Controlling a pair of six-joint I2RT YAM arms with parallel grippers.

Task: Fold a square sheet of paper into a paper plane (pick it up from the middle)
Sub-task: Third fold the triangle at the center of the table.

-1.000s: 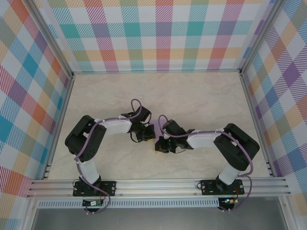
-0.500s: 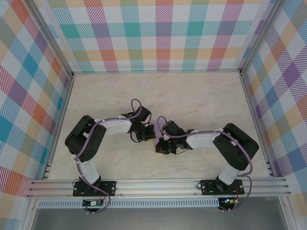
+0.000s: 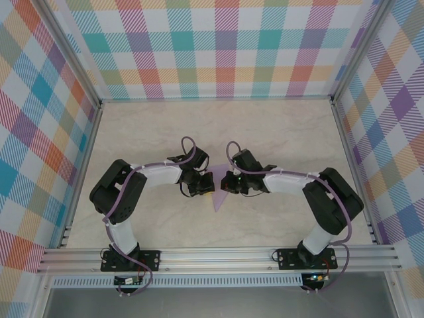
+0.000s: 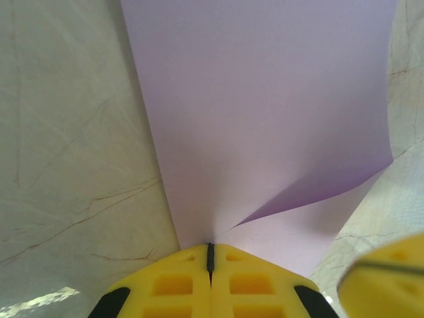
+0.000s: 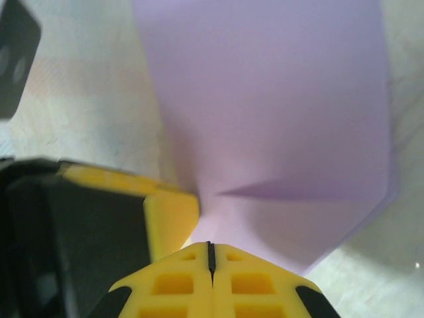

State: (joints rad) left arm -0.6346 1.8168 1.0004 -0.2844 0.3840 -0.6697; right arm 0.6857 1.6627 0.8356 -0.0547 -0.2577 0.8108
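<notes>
**DESK:** What runs under the overhead shot, biggest thing first?

**PHOTOG:** One marble-patterned tabletop (image 3: 265, 132) boxed in by plaid walls (image 3: 218, 46). Two arms, the left arm (image 3: 142, 179) and the right arm (image 3: 305, 185), bend inward and meet near its middle. Between them is one square sheet of paper (image 3: 216, 200), lavender, with a corner pointing back toward the bases.

**DESK:** And the claws?

**PHOTOG:** Two. The left claw (image 4: 211, 255) is pressing down on the sheet by its left edge, its yellow fingers (image 4: 189, 262) pressed together with the paper running on beneath them. The right claw (image 5: 211, 252) is shut but empty, moving above the same sheet, just beside its partner. One soft crease (image 4: 311, 195) fans out from the left claw's fingertips.

**DESK:** Is the sheet off the tabletop?

**PHOTOG:** Hard to tell. A shadow beneath one corner suggests that at least part of it is raised.

**DESK:** Any line on doing this step well?

**PHOTOG:** It looks to me like an early fold, with no plane formed yet. The two claws sit almost touching, and the paper buckles beneath them. I would hold one claw firm as an anchor and draw the other along the edge until the sheet goes taut. Then line up the corners before pressing any crease flat. Go slowly, because thin paper may tear or slip under the fingertips.
</notes>
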